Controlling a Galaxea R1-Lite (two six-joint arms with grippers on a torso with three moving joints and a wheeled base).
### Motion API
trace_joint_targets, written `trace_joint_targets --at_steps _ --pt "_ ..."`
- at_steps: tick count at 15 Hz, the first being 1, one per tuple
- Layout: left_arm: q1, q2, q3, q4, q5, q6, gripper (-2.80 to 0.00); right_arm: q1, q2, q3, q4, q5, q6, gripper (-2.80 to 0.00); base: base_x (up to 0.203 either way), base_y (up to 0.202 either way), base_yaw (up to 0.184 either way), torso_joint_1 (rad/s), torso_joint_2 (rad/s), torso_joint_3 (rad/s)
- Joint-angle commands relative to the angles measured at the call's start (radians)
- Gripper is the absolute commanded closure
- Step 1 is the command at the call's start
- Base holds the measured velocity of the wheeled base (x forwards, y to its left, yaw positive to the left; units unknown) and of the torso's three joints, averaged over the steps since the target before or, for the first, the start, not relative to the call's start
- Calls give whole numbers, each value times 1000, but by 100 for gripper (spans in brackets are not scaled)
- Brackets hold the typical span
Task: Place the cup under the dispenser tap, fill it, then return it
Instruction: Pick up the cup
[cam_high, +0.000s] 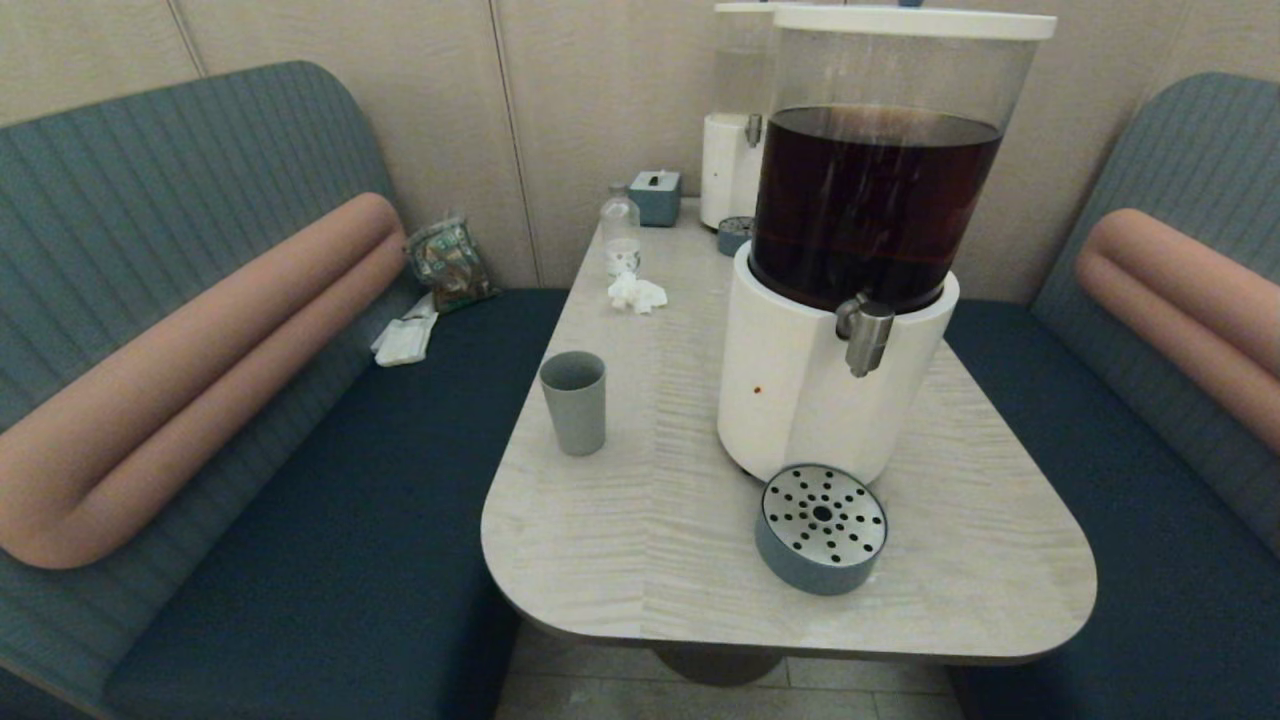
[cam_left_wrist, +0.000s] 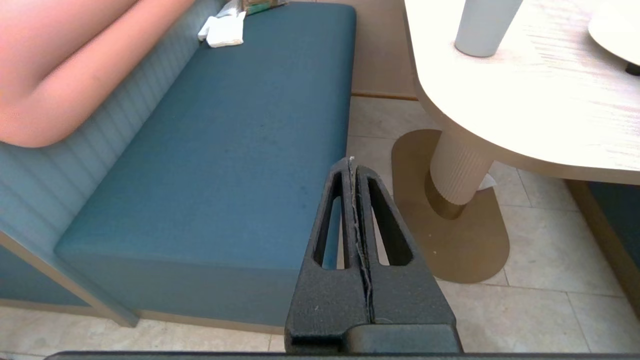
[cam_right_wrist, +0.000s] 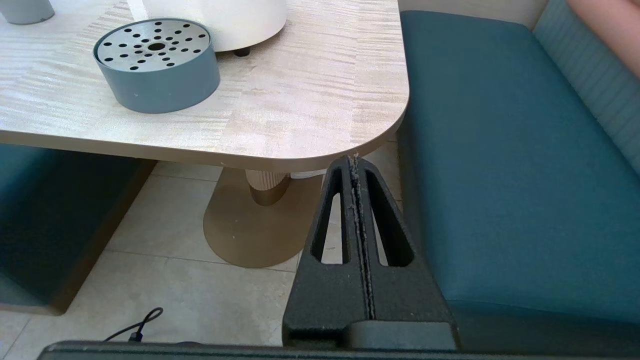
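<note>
**Cup stands alone on the surface, both end effectors low and closed**

The cup (cam_high: 573, 402) stands upright near the left edge of the surface (cam_high: 640, 540), well apart from the dispenser (cam_high: 830, 380) and to its left. Nothing touches it. The dispenser tap (cam_high: 865, 335) juts from the front of the white base, below the clear tank of dark brown liquid. Directly in front of the base, close to it, sits a round drip tray (cam_high: 822, 528) with a perforated metal top; the tray lies below and slightly forward of the tap, with nothing on it.

Neither arm appears in the head view. The left end effector (cam_left_wrist: 354, 165) hangs below the level of the surface, over the floor (cam_left_wrist: 525, 300) beside the left bench seat (cam_left_wrist: 225, 150), its two fingers pressed together with nothing between them. The right end effector (cam_right_wrist: 354, 162) is likewise low, just off the near right corner of the surface, beside the right bench seat (cam_right_wrist: 500, 175), fingers pressed together and empty.

Farther back on the surface are a small clear bottle (cam_high: 620, 232), a crumpled white tissue (cam_high: 636, 293), a tissue box (cam_high: 656, 196) and a second, smaller dispenser (cam_high: 733, 150) against the wall. A snack packet (cam_high: 448, 262) and white napkins (cam_high: 405, 338) lie on the left bench.
</note>
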Motion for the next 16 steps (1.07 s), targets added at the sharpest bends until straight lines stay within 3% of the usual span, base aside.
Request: trace_joint_targets --at_steps 1,16 --pt "0 2 0 0 0 0 0 0 0 1 1 0 0 0 0 0 0 0 0 0" --pt "-1 2 0 0 0 -1 0 0 1 0 1 0 1 0 0 0 0 0 0 0"
